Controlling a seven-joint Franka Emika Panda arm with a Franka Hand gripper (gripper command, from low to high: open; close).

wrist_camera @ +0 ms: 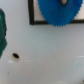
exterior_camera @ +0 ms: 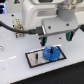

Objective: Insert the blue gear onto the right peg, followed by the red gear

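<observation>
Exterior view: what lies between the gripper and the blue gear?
Nothing. In the exterior view the gripper hangs above the blue gear, which sits on the white plate; only bare air separates them.

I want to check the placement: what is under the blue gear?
The blue gear lies on the white plate with black border. Plate surface shows around it; the part beneath is covered. A dark spot at its centre may be the peg, too blurred to confirm.
</observation>
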